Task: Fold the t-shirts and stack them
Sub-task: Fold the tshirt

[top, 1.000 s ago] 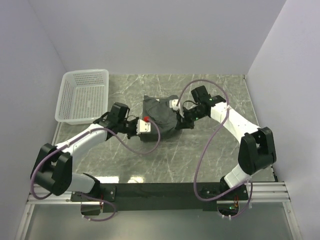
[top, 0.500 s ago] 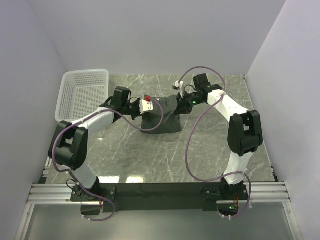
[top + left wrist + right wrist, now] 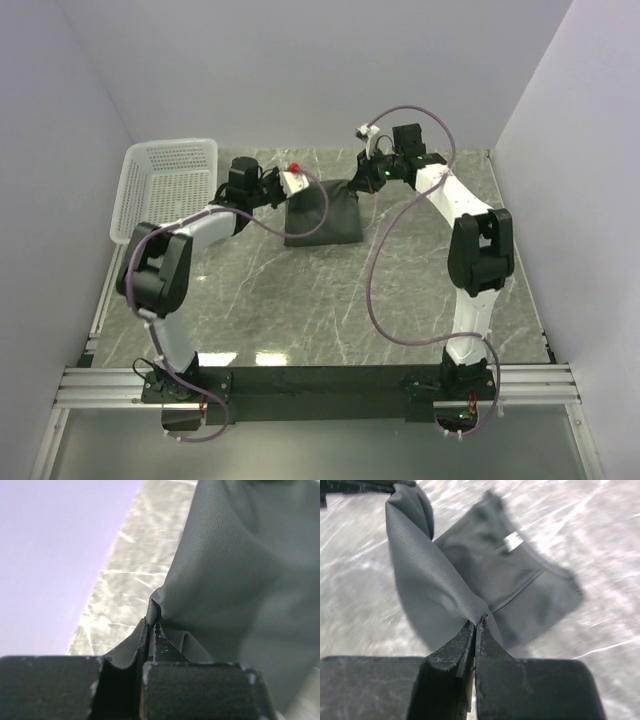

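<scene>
One dark charcoal-grey t-shirt (image 3: 325, 215) hangs stretched between my two grippers at the far middle of the marble table, its lower part resting on the surface. My left gripper (image 3: 297, 196) pinches the shirt's left top corner; in the left wrist view its jaws are shut on a fold of the t-shirt (image 3: 235, 570) at the left gripper (image 3: 151, 622). My right gripper (image 3: 358, 185) is shut on the right top corner; the right wrist view shows the right gripper (image 3: 476, 620) clamping the t-shirt (image 3: 470, 575), with a small white label on the fabric below.
A white plastic mesh basket (image 3: 168, 190) stands at the far left of the table (image 3: 330, 310). Grey walls enclose the back and both sides. Purple cables loop from both arms over the table.
Both grippers have carried the shirt away from the table's middle toward the back wall and lifted its top edge. The arms have stretched out farther.
</scene>
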Controlling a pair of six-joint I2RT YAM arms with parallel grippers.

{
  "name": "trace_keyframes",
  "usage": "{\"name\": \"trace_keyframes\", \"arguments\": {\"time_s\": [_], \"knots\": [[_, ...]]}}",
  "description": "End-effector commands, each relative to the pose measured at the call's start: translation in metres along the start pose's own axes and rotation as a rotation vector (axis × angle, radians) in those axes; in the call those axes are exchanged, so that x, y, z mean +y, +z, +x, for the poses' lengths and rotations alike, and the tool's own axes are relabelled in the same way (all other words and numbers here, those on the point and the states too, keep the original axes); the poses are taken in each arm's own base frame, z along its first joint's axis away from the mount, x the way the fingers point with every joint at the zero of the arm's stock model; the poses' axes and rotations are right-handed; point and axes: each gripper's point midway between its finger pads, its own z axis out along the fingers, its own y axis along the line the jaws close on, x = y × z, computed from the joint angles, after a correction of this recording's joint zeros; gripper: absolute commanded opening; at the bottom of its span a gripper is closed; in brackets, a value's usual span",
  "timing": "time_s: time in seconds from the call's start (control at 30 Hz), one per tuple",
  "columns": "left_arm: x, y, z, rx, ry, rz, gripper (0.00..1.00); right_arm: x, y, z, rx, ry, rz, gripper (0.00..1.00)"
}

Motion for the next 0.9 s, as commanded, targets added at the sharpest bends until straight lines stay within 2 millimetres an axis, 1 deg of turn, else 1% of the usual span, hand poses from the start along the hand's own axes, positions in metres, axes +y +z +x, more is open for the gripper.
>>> {"name": "trace_keyframes", "arguments": {"time_s": [0.0,0.03,0.07,0.1,0.13,0.2,0.27,0.3,0.33,0.37,0.4,0.47,0.5,0.53,0.6,0.7,0.73,0.77,0.8,0.83,0.87], "knots": [[0.044,0.021,0.000,-0.013,-0.015,-0.144,0.00,-0.036,0.009,-0.030,-0.070,0.032,0.117,0.00],[0.043,0.029,0.018,0.029,-0.033,-0.154,0.00,-0.049,0.016,-0.028,-0.062,0.055,0.156,0.00],[0.047,0.033,0.020,0.041,-0.034,-0.154,0.00,-0.057,0.019,-0.027,-0.058,0.062,0.177,0.00],[0.047,0.037,0.024,0.050,-0.037,-0.152,0.00,-0.061,0.022,-0.027,-0.055,0.066,0.189,0.00],[0.043,0.042,0.035,0.071,-0.044,-0.145,0.00,-0.070,0.029,-0.025,-0.050,0.071,0.201,0.00],[0.046,0.045,0.040,0.090,-0.044,-0.150,0.00,-0.076,0.033,-0.022,-0.033,0.080,0.212,0.00],[0.046,0.048,0.048,0.111,-0.046,-0.149,0.00,-0.086,0.039,-0.025,-0.027,0.089,0.233,0.00],[0.048,0.050,0.048,0.113,-0.040,-0.152,0.00,-0.088,0.040,-0.024,-0.016,0.101,0.235,0.00],[0.047,0.051,0.054,0.128,-0.050,-0.149,0.00,-0.090,0.043,-0.028,-0.022,0.097,0.239,0.00],[0.047,0.052,0.056,0.134,-0.052,-0.152,0.00,-0.092,0.044,-0.029,-0.020,0.097,0.247,0.00],[0.052,0.053,0.057,0.140,-0.050,-0.165,0.00,-0.093,0.045,-0.028,-0.011,0.100,0.256,0.00],[0.050,0.055,0.062,0.153,-0.059,-0.157,0.00,-0.095,0.047,-0.030,-0.008,0.096,0.261,0.00],[0.053,0.056,0.060,0.149,-0.057,-0.157,0.00,-0.094,0.049,-0.029,-0.004,0.095,0.262,0.00],[0.051,0.059,0.064,0.155,-0.060,-0.147,0.00,-0.094,0.048,-0.029,-0.003,0.093,0.265,0.00],[0.051,0.061,0.065,0.160,-0.065,-0.142,0.00,-0.093,0.049,-0.030,-0.005,0.093,0.269,0.00],[0.052,0.062,0.066,0.160,-0.075,-0.150,0.01,-0.097,0.050,-0.029,-0.001,0.104,0.292,0.00],[0.052,0.062,0.067,0.164,-0.078,-0.151,0.01,-0.099,0.050,-0.030,-0.002,0.112,0.306,0.04],[0.054,0.062,0.066,0.163,-0.084,-0.159,0.03,-0.099,0.051,-0.030,-0.002,0.116,0.315,0.14],[0.057,0.062,0.064,0.162,-0.089,-0.174,0.08,-0.101,0.051,-0.031,-0.005,0.118,0.323,0.20],[0.061,0.060,0.065,0.171,-0.098,-0.198,0.13,-0.102,0.052,-0.032,-0.005,0.119,0.338,0.29],[0.065,0.059,0.063,0.171,-0.105,-0.217,0.26,-0.102,0.052,-0.033,-0.007,0.120,0.348,0.43]]}}
